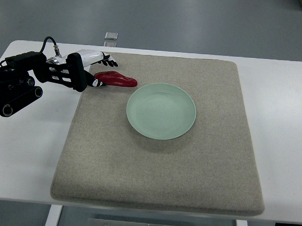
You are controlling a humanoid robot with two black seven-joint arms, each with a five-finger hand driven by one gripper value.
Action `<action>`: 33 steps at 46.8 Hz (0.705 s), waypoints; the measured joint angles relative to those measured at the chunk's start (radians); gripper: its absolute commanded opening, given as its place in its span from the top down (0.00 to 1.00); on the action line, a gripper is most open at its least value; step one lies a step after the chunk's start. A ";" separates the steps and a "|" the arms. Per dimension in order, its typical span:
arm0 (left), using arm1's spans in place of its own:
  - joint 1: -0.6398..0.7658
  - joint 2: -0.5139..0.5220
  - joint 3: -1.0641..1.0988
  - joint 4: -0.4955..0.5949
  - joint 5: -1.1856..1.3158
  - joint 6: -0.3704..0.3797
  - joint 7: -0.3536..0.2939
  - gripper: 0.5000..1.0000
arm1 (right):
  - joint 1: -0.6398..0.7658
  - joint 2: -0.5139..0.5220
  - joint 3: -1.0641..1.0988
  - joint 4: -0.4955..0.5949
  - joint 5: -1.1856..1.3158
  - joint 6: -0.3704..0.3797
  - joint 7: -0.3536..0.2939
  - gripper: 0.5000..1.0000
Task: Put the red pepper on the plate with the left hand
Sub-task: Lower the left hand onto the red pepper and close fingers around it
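Observation:
A red pepper lies on the grey mat, just left of the pale green plate and clear of its rim. My left hand comes in from the left edge and sits at the pepper's left end. Its black fingers are spread above and behind the pepper, and the thumb tip is by the pepper's stem end. The fingers do not close around the pepper. The plate holds nothing.
The mat covers most of a white table. A small clear object sits at the table's far edge, behind the hand. The black forearm lies over the table's left side.

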 measured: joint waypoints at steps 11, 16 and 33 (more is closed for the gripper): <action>0.003 -0.025 0.002 0.037 0.000 0.003 0.001 0.50 | 0.000 0.000 0.000 0.000 0.000 0.000 0.000 0.14; 0.003 -0.033 0.015 0.045 0.000 0.005 0.001 0.50 | 0.000 0.000 0.000 0.000 0.000 0.000 0.000 0.14; 0.000 -0.038 0.023 0.049 -0.003 0.006 0.001 0.53 | 0.000 0.000 0.000 0.000 0.000 0.000 0.000 0.14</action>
